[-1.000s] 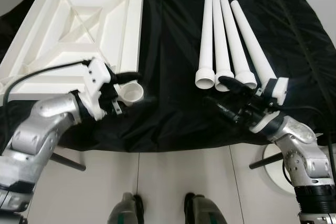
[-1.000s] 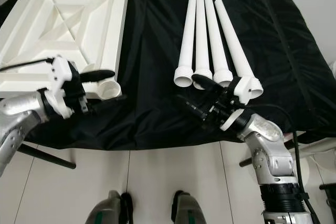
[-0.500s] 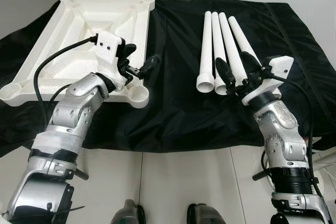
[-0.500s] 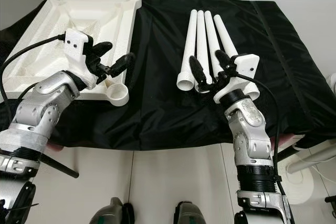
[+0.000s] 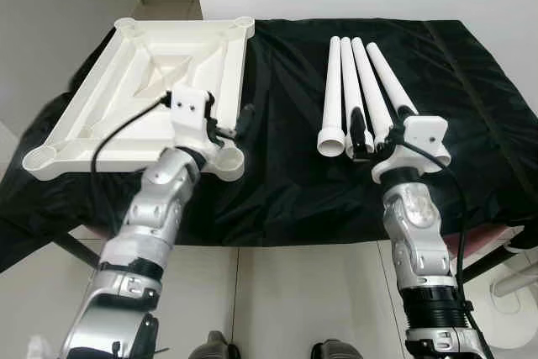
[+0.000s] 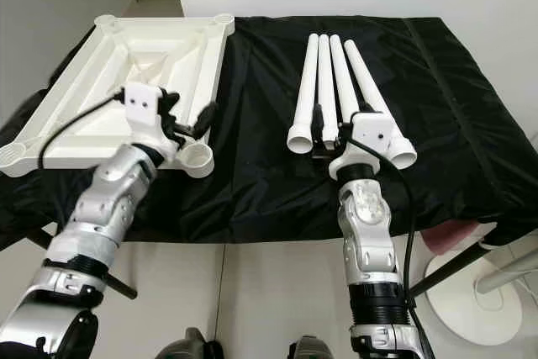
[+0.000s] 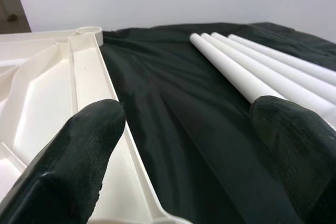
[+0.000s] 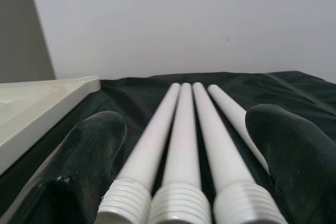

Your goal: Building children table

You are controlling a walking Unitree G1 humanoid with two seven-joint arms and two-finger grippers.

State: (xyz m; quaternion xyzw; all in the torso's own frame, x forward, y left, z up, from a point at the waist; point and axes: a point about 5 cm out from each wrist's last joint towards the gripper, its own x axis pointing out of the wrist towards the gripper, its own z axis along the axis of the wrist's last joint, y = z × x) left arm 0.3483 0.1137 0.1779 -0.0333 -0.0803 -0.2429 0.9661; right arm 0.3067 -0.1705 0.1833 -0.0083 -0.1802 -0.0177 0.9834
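The white tabletop (image 5: 126, 90) lies upside down on the left of the black-draped table, a round leg socket (image 5: 230, 160) at its near right corner. Four white legs (image 5: 363, 81) lie side by side on the right, threaded ends (image 8: 178, 203) towards me. My left gripper (image 5: 232, 120) hovers open over the tabletop's near right edge, one finger (image 7: 79, 150) above the rim (image 7: 113, 129). My right gripper (image 5: 380, 128) is open just above the legs' near ends, its fingers (image 8: 86, 161) straddling three of them without touching.
Black cloth (image 5: 286, 174) covers the table and hangs over its front edge. A white wall stands behind. Tiled floor (image 6: 252, 292) lies below, with a white round base (image 6: 471, 292) at the lower right. Bare cloth separates tabletop and legs.
The camera has pulled back and up. Both arms have straightened forward: the left gripper rose from beside the corner socket to over the tabletop's edge, the right lined up over the legs' ends.
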